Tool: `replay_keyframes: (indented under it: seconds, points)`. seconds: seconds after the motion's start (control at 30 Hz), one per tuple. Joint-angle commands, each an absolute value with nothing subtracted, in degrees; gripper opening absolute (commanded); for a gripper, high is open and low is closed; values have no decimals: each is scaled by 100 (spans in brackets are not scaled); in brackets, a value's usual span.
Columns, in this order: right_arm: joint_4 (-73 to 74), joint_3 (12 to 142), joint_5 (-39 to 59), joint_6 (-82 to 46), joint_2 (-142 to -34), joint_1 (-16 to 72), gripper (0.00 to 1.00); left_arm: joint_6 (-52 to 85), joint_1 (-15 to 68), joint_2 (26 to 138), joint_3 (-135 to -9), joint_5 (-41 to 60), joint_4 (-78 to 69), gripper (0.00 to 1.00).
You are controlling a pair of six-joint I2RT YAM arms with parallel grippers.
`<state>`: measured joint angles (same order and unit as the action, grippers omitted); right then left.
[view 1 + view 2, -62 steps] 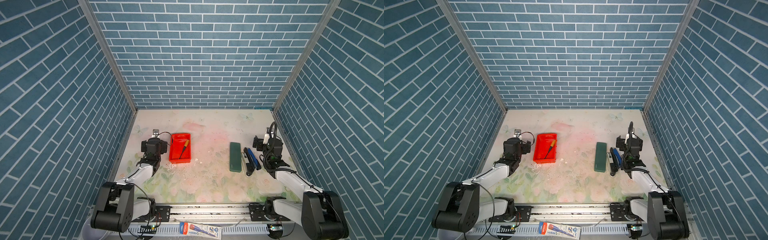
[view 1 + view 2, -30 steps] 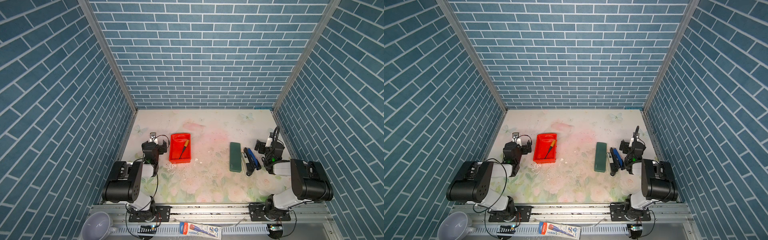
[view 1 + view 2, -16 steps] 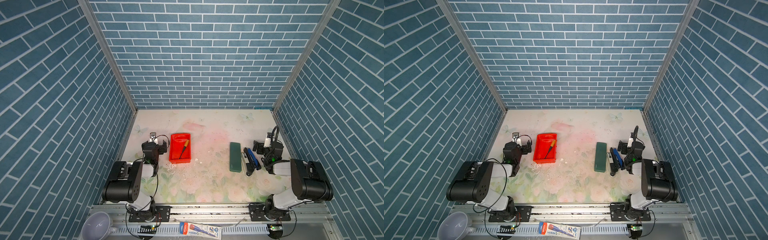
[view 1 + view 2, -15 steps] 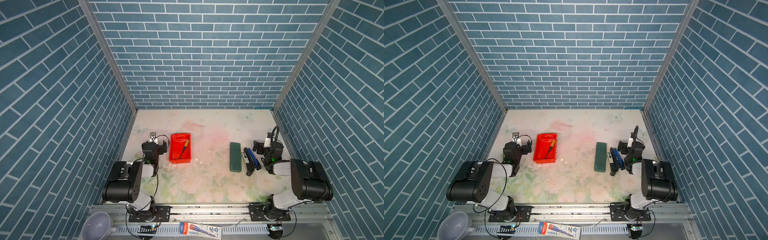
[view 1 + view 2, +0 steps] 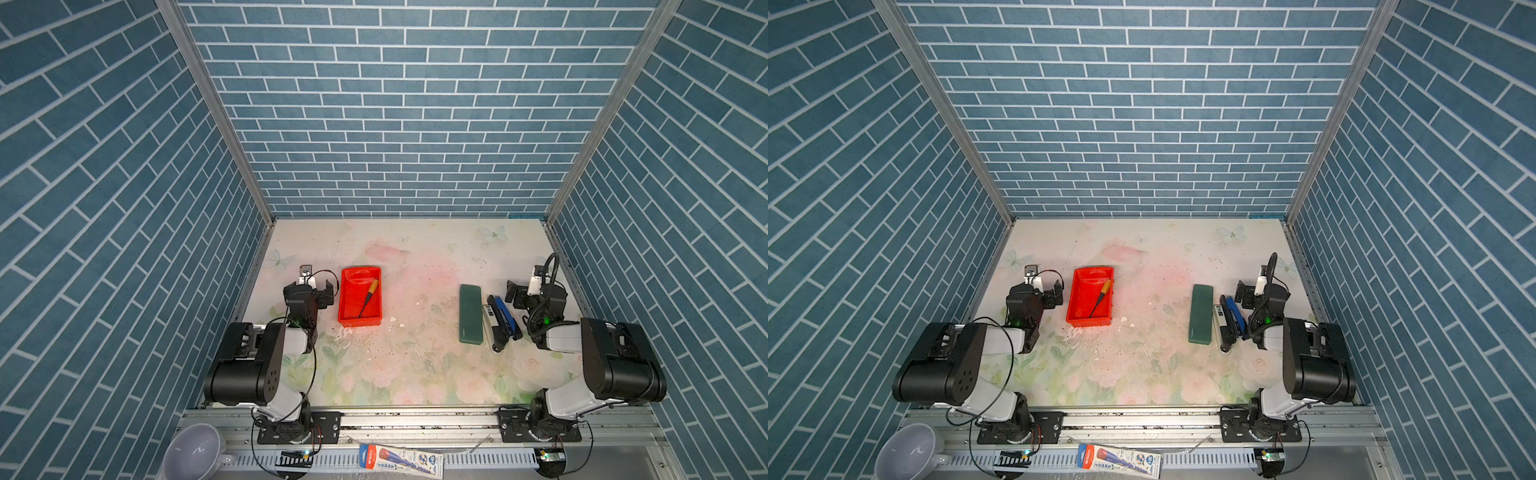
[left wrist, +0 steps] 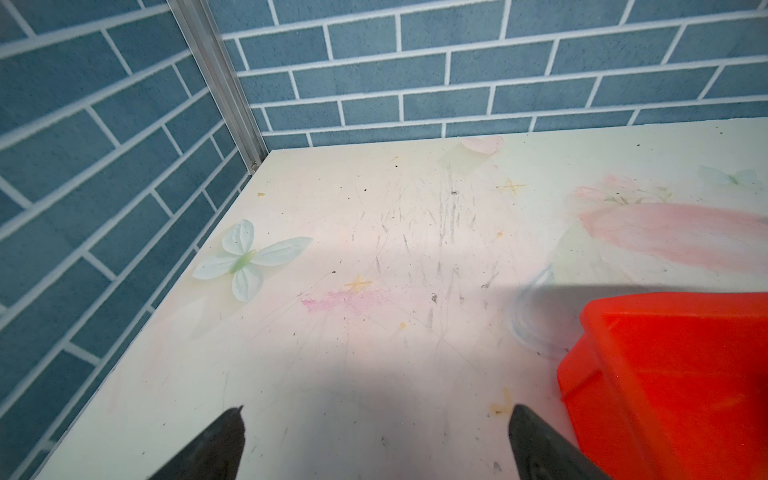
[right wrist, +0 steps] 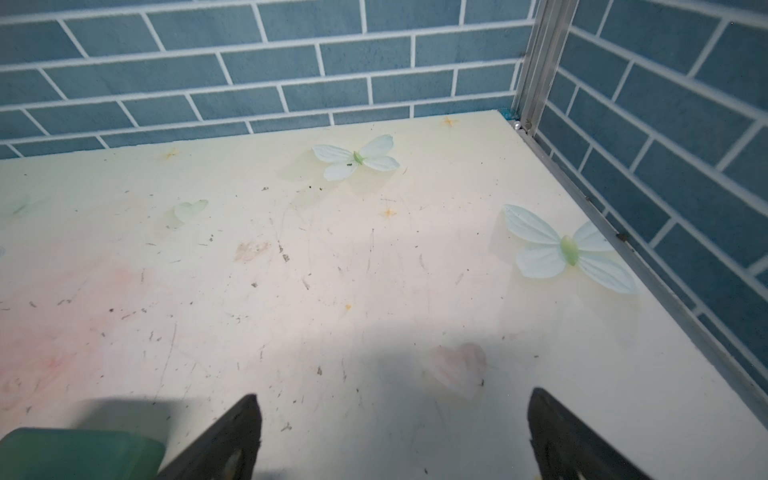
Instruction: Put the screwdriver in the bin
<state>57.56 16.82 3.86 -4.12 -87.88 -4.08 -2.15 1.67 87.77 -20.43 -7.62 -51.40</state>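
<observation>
In both top views the bin point(image 5: 360, 299) point(image 5: 1089, 300) sits on the desk point(image 5: 415, 365) toward its left edge. The screwdriver point(image 5: 369, 297) point(image 5: 1099, 297) lies inside it, aslant, its orange-yellow handle toward the back wall and its black shaft pointing to the bin's front wall. The left gripper point(image 5: 316, 287) point(image 5: 1042, 293) rests just beside the bin's left wall, jaws spread and nothing between them. Toward the right edge a dark green case point(image 5: 470, 313) point(image 5: 1200, 313) lies lengthwise, and just to its right a blue-and-black tool point(image 5: 500, 322) point(image 5: 1231, 322). The right gripper point(image 5: 525, 293) point(image 5: 1252, 293) sits near that tool, close to the right edge, also released and empty. On the front rail lie a packaged item point(image 5: 401, 456) point(image 5: 1119, 456) and a translucent bowl point(image 5: 195, 453) point(image 5: 907, 453).

In the left wrist view, the left gripper point(image 6: 376, 444) shows two dark fingertips point(image 6: 220, 440) set wide apart over bare desk point(image 6: 374, 291); a corner of the bin point(image 6: 673, 382) stands just beside one of them. The screwdriver is out of sight here.

In the right wrist view, the right gripper point(image 7: 392, 436) is likewise spread wide over bare desk point(image 7: 332, 270), with a corner of the green case point(image 7: 79, 453) near one fingertip point(image 7: 232, 436).
</observation>
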Motion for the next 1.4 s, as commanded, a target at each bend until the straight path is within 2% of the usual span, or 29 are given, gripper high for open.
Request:
replay_keyframes:
  seconds: [0.0,0.2,0.5,0.83,0.97,1.37]
  points:
    - [7344,1065,-98,-522,-8942,-409,99,-220,132,8771,-2060,-722,-5273,100]
    - [5984,1678,90,-437,-8763,-425,99,-220,132,8772,-2060,-720,-5273,100]
    - [5090,2165,11,-464,-8783,-412,99,-220,127,8771,-2058,-718,-5273,100]
    - [5043,2199,75,-448,-8798,-421,99,-224,132,8766,-2063,-720,-5273,100]
    - [5053,2190,114,-435,-8798,-418,99,-482,149,8781,-2207,-124,-5014,100]
    - [5218,2083,183,-405,-8773,-424,99,-472,154,8785,-2209,-127,-5006,100]
